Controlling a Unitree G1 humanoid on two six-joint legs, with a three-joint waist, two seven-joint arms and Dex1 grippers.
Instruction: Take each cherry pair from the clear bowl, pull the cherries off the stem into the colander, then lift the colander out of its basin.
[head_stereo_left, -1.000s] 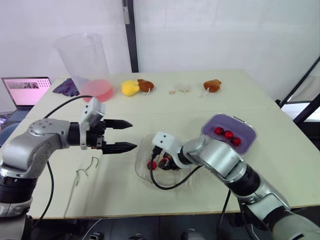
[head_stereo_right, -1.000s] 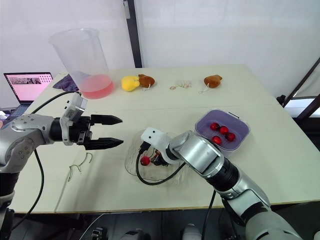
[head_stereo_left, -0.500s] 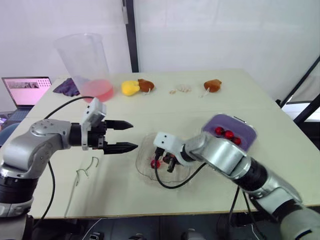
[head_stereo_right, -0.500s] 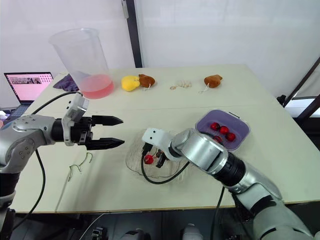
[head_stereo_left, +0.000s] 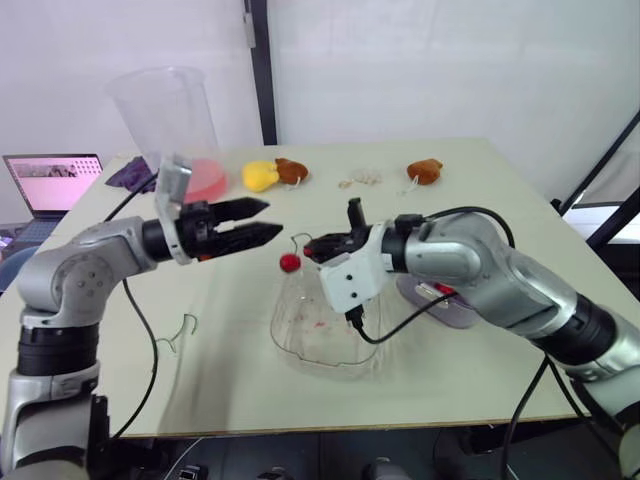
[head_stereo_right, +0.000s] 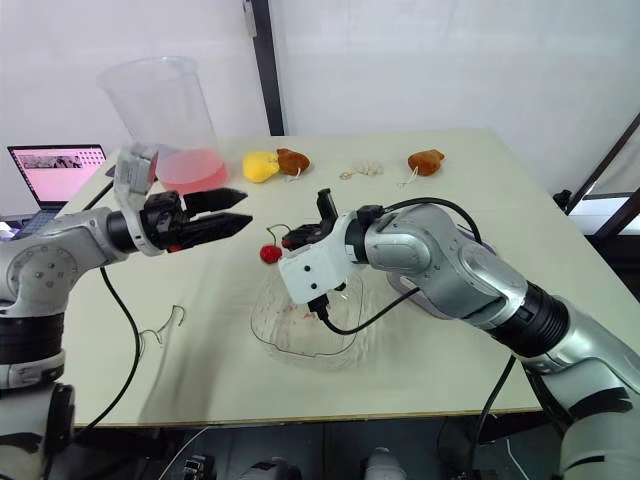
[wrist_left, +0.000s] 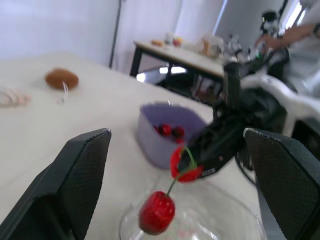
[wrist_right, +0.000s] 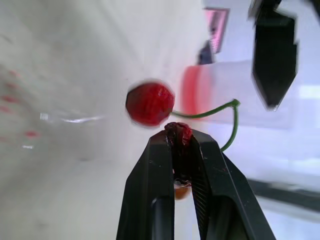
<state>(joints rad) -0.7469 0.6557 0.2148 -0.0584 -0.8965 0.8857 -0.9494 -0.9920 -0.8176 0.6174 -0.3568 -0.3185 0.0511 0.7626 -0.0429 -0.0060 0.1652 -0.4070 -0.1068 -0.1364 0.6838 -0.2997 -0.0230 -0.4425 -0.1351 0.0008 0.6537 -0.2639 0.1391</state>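
Right wrist view: right claw (wrist_right: 181, 142) clenched one cherry (wrist_right: 177, 131); the spread left claw (head_stereo_left: 270, 217) needed a square grip on the stem.

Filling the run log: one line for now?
right gripper: shut on cherry pair, held above clear bowl | left gripper: open, near pair

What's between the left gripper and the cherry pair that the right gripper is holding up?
Nothing visible. The left gripper, open, faces the cherry pair across open air. The right gripper clamps one cherry from the far side, and the other dangles free above the clear bowl.
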